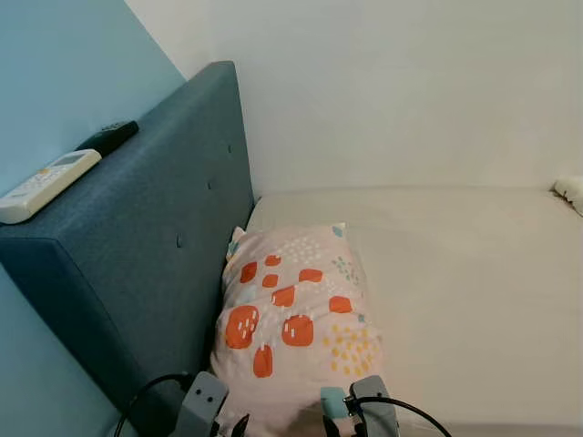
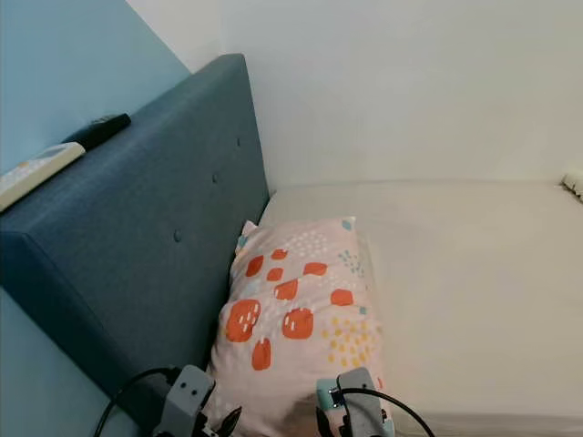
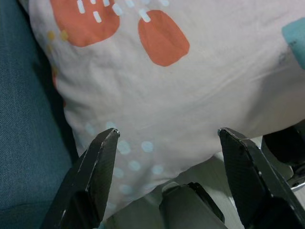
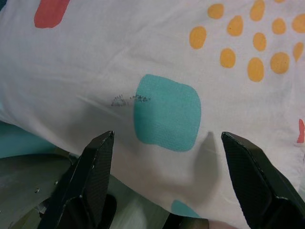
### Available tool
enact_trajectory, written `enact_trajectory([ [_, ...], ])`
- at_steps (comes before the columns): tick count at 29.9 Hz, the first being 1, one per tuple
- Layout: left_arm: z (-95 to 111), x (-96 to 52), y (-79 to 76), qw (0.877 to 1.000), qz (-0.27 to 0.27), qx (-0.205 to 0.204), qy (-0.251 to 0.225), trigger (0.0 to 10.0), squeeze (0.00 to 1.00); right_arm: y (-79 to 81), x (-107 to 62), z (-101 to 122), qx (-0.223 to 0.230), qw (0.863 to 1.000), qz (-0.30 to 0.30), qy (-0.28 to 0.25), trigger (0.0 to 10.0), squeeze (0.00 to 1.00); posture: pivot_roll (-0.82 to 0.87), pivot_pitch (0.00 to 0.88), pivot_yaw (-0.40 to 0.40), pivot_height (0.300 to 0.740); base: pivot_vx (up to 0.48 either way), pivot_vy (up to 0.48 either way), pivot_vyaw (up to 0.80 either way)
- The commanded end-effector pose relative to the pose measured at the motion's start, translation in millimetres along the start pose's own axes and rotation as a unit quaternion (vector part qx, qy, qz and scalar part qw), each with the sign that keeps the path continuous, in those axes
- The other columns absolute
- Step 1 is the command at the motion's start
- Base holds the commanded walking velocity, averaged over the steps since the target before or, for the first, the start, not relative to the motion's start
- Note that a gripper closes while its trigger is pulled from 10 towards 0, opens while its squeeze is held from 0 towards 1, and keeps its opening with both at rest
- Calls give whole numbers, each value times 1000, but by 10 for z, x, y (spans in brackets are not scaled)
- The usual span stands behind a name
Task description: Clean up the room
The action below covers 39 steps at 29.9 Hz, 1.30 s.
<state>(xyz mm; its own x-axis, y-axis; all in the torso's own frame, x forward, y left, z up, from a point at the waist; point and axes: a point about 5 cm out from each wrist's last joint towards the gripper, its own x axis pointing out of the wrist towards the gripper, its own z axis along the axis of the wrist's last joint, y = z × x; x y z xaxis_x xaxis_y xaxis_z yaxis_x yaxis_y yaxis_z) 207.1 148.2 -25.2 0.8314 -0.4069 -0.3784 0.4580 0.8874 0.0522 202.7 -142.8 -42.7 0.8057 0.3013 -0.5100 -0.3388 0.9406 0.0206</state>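
Observation:
A pale pink pillow [image 1: 296,319] with orange, yellow and teal patches lies on the bed, its left edge against the headboard. Both arms reach in at its near end. My left gripper [image 3: 167,132] is open, and its two black fingers straddle the pillow's near corner beside the headboard fabric. My right gripper [image 4: 167,135] is open as well, its fingers spread on either side of a teal patch on the pillow cover. Neither gripper holds anything.
The dark teal padded headboard [image 1: 155,228] stands at the left, with a white remote [image 1: 47,185] and a black remote [image 1: 109,137] on its top. The beige mattress [image 1: 455,273] stretches right to a white wall. A small white thing [image 1: 570,191] lies at the far right edge.

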Motion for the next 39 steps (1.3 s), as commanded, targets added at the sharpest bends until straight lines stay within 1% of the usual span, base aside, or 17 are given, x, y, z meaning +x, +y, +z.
enact_trajectory([
  [1,-29,-39,22,1000,-9,10,11,10000,0,47,7,-3,5,1000,10,2,10000,0,9,13,27,641,0,0,0],
  [5,-30,-44,19,1000,-12,11,11,10000,0,54,4,-7,5,1000,13,3,10000,0,9,13,27,641,0,0,0],
  [10,-16,-75,20,999,-30,32,7,10000,0,81,-3,-12,0,1000,30,5,10000,0,8,25,25,621,0,0,0],
  [15,-4,-96,39,998,-36,43,3,10000,0,86,-1,9,-18,999,41,4,10000,0,8,29,25,611,0,0,0],
  [19,29,-145,60,997,-45,60,-11,10000,0,129,0,40,-51,996,71,3,10000,0,11,34,21,611,0,0,0],
  [22,29,-145,60,997,-45,60,-11,10000,0,129,0,40,-51,996,71,3,10000,0,11,34,21,611,0,0,0],
  [23,40,-164,57,996,-53,72,-15,10000,0,150,-4,48,-63,995,82,3,10000,0,10,37,20,611,0,0,0],
  [24,68,-221,48,991,-79,105,-25,10000,0,180,-20,75,-92,990,103,4,10000,0,8,43,19,611,0,0,0],
  [25,68,-221,48,991,-79,105,-25,10000,0,180,-20,75,-92,990,103,4,10000,0,8,43,19,611,0,0,0],
  [27,95,-287,47,985,-106,135,-31,10000,0,184,-40,125,-120,986,117,0,10000,0,7,47,18,611,0,0,0],
  [28,107,-341,59,981,-124,147,-32,10000,0,175,-62,176,-130,984,125,-4,8000,0,7,47,18,611,0,0,0],
  [29,107,-341,59,981,-124,147,-32,10000,0,175,-62,176,-130,984,125,-4,8000,0,7,47,18,611,0,0,0],
  [30,122,-385,74,978,-136,158,-34,9608,0,169,-84,214,-139,981,133,-7,3098,0,7,47,18,611,0,0,0],
  [31,138,-417,87,975,-144,164,-36,5569,0,160,-105,238,-151,978,142,-5,0,0,6,54,16,611,0,0,0],
  [32,160,-442,104,974,-150,164,-37,0,0,149,-132,259,-166,974,153,-3,0,0,5,56,16,611,0,0,0],
  [35,208,-458,107,972,-164,165,-42,0,0,119,-172,311,-197,966,168,4,0,0,6,59,13,611,0,0,0],
  [39,203,-447,14,962,-207,175,-31,0,0,140,-177,350,-205,959,194,20,0,0,-1,59,13,611,0,0,0],
])
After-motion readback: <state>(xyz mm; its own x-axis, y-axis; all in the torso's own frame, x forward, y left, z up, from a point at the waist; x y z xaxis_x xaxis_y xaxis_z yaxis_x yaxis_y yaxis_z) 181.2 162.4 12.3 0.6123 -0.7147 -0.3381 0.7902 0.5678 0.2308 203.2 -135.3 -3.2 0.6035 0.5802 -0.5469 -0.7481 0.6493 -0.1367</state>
